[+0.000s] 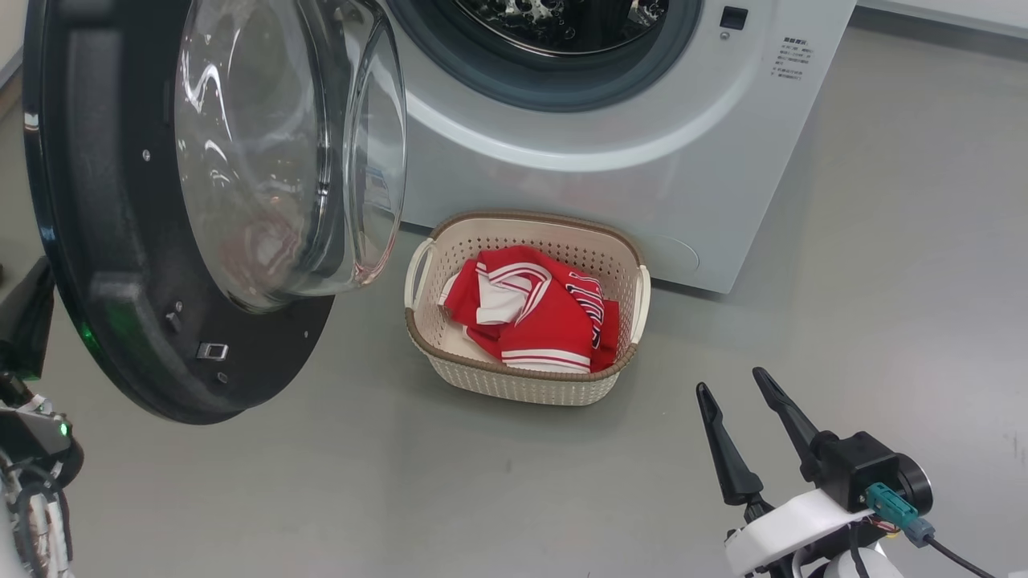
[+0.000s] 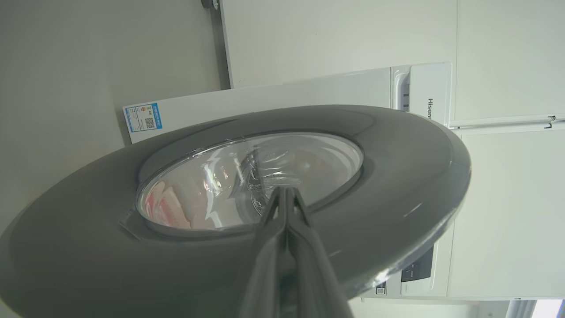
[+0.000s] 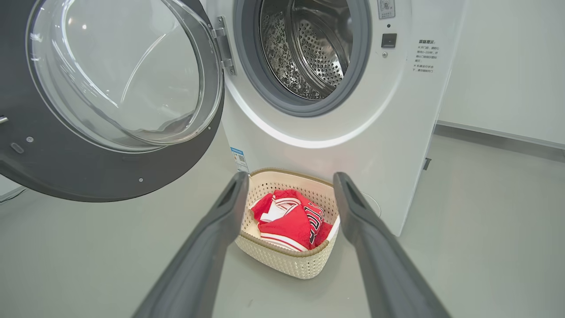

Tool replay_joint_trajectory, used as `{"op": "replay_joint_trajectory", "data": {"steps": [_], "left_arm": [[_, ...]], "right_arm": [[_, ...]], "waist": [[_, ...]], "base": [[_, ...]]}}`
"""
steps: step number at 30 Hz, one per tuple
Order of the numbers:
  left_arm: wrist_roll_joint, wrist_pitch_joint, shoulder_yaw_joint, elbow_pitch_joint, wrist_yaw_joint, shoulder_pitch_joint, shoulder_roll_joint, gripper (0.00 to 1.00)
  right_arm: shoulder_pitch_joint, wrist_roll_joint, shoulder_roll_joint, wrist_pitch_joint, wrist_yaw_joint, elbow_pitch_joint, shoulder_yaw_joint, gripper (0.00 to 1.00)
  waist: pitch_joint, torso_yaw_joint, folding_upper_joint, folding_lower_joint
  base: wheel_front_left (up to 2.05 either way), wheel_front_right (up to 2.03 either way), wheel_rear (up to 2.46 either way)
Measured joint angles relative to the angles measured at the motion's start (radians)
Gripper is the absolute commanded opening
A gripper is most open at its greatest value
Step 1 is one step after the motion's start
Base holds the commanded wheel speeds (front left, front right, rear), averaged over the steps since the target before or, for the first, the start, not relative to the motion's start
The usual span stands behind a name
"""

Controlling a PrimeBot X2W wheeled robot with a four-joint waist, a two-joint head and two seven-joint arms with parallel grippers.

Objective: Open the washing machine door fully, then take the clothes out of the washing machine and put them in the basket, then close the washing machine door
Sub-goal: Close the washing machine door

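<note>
The white washing machine [image 1: 642,160] stands with its steel drum [image 3: 318,48] bare inside. Its door [image 1: 104,241] hangs swung wide to the left, glass bowl [image 1: 273,160] facing the basket. The cream basket [image 1: 530,218] sits on the floor in front of the machine and holds the red clothes [image 1: 534,313], a red-and-white jersey on top. My right gripper [image 1: 731,381] hovers open to the right of the basket and nearer to me, and the basket [image 3: 287,265] lies beyond its fingers. My left gripper [image 2: 286,190] is shut on nothing, its tips at the door's [image 2: 397,176] outer face by the glass rim.
Grey floor [image 1: 883,281] stretches open to the right of the basket and in front of it. The door's lower edge hangs low over the floor on the left, with my left arm [image 1: 32,449] just behind it. A white wall [image 3: 507,66] rises right of the machine.
</note>
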Motion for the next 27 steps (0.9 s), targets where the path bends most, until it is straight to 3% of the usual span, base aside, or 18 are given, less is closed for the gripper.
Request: {"op": "replay_joint_trajectory", "data": {"steps": [13,18,27], "left_arm": [[-0.042,0.177,-0.039,-0.015,0.008,0.011,0.035,0.0],[-0.046,0.277,-0.119,-0.072,0.008,0.057,0.03,0.0],[-0.059,0.303,-0.137,-0.11,0.008,0.108,0.004,0.0]], "right_arm": [[-0.004,0.002,0.004,0.0,0.0,0.001,-0.011,1.0],[-0.004,0.002,0.006,-0.005,0.0,0.002,-0.021,1.0],[-0.007,0.002,0.009,-0.007,0.0,0.007,-0.021,1.0]], "waist": [[-0.005,-0.013,0.0,0.0],[-0.012,-0.021,0.0,0.0],[-0.026,-0.043,0.0,0.0]], "base": [[0.0,0.0,0.0],[0.0,0.0,0.0],[0.0,0.0,0.0]]}}
